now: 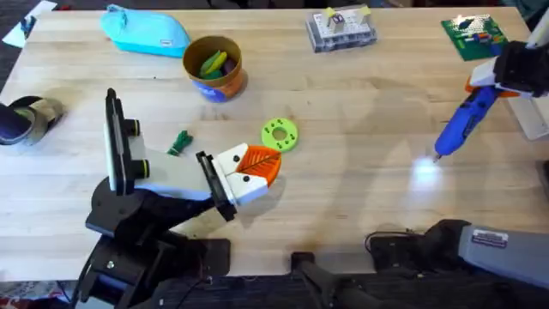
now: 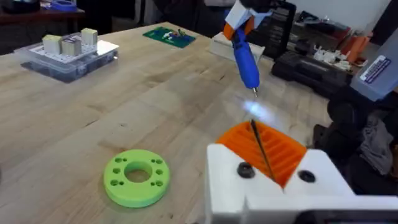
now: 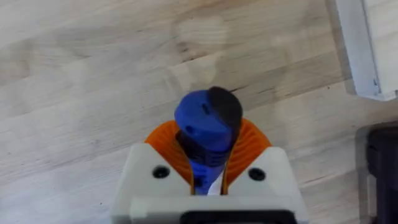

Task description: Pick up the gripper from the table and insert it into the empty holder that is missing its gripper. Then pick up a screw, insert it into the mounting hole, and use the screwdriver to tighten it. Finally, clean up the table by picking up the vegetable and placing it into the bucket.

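Observation:
The orange ribbed gripper (image 1: 260,162) (image 2: 273,149) sits in the white holder (image 1: 233,183) (image 2: 311,186) at my left arm's tip, low over the table near the front. My left gripper (image 1: 264,163) (image 2: 264,152) has its orange pads pressed together along a thin dark seam. Far right, my right gripper (image 1: 502,75) (image 3: 208,171) is shut on the blue screwdriver (image 1: 461,120) (image 2: 245,57) (image 3: 208,121). The screwdriver slants down toward the middle and its light glows on the wood. The dark-green vegetable (image 1: 179,142) lies left of the holder. The tan-orange bucket (image 1: 225,81) stands behind it.
A green disc with holes (image 1: 280,135) (image 2: 135,177) lies just beyond the orange pads. A light-blue pouch (image 1: 146,33), a clear parts box (image 1: 341,28) (image 2: 68,53) and a green circuit board (image 1: 473,36) (image 2: 169,35) line the far edge. Yellow-green items fill the bucket.

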